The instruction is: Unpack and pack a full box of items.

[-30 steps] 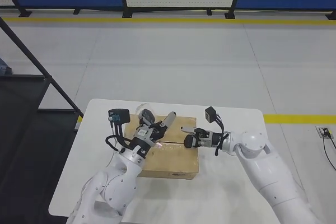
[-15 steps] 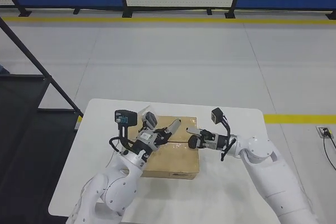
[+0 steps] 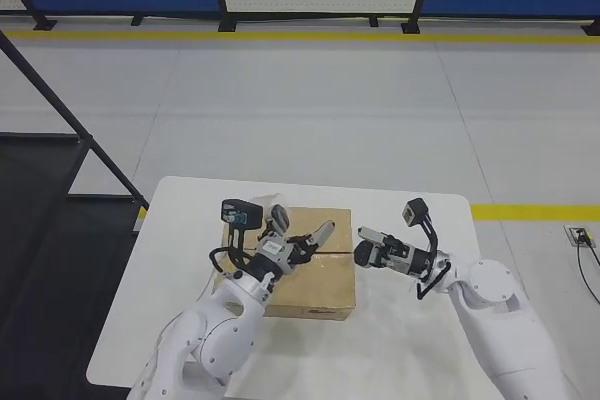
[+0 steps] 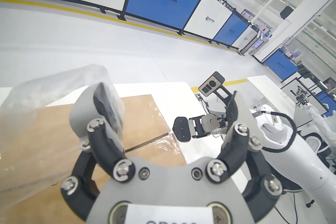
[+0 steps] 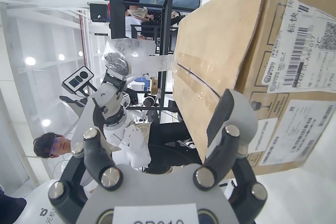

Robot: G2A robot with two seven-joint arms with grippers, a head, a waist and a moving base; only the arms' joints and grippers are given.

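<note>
- The cardboard box [image 3: 305, 285] [image 4: 141, 109] [image 5: 210, 38] sits on the white counter [image 3: 400, 320], nearer the counter's left half, with its top flaps down.
- A seam [image 5: 194, 78] [image 4: 147, 143] runs across the box's top where the two flaps meet. Glossy clear tape lies along parts of it.
- The left hand [image 3: 302, 228] [image 4: 168, 93] hangs above the box's top, its two fingers spread wide apart and clamping nothing between them.
- A strip of clear tape [image 4: 47, 93] [image 5: 147, 58] clings to the inner side of one finger [image 4: 105, 104] of the left hand. In the right wrist view the strip stretches from that finger down to the box's top near the seam, so one end is lifted off the cardboard while the other end meets the box.
- The right hand [image 3: 360, 247] [image 5: 157, 114] is at the box's right side, just beside its upper edge and over bare counter. Its fingers are spread apart too and hold nothing. Whether a fingertip touches the cardboard cannot be told.
- The box side facing the right hand carries white printed labels [image 5: 296, 51], one above another.
- The two hands face each other across the box's right half, well apart, with the seam running between them.
</note>
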